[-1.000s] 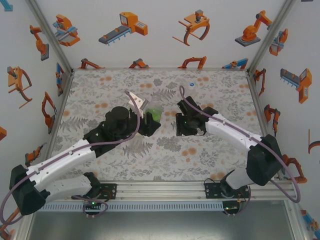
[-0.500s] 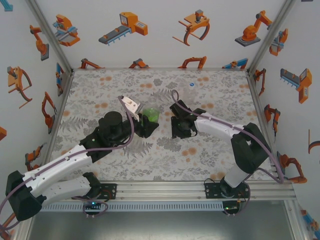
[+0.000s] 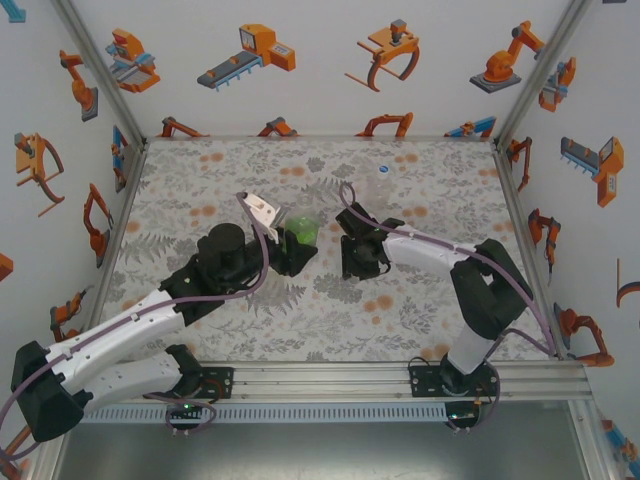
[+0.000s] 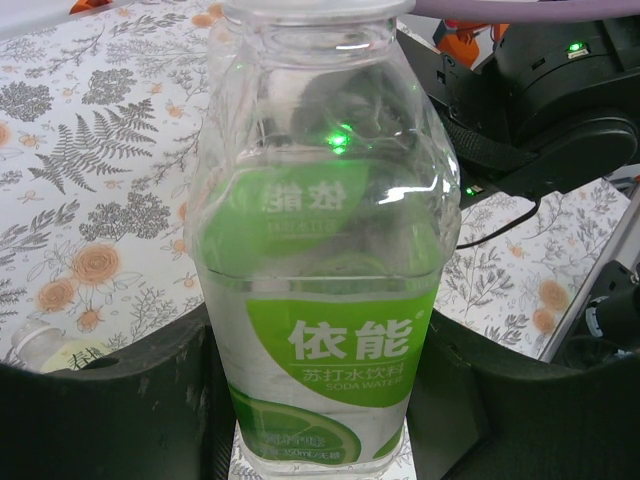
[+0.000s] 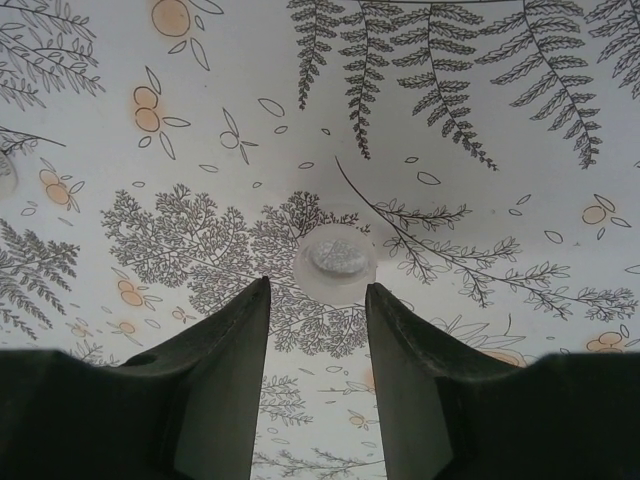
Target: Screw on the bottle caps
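— Lying flat on the tabletop [image 5: 500, 120], the white cap [image 5: 336, 262] sits just past the right fingertips [image 5: 250, 310], on the centreline of the gap.
— Are those jaws on it?
— No. They stand apart with nothing between them, one tip either side of the cap's near edge. How high they ride above it I cannot tell.
— Any axis to line up?
— None, it's round. I'd judge a short push forward and down brings it between the tips.
— And the bottle [image 4: 325, 250]?
— Upright, green label, clenched in the left jaws. In the top view it stands near the right jaws, on their left.
— So the right side fetches?
— It's far nearer, and the left is busy holding.
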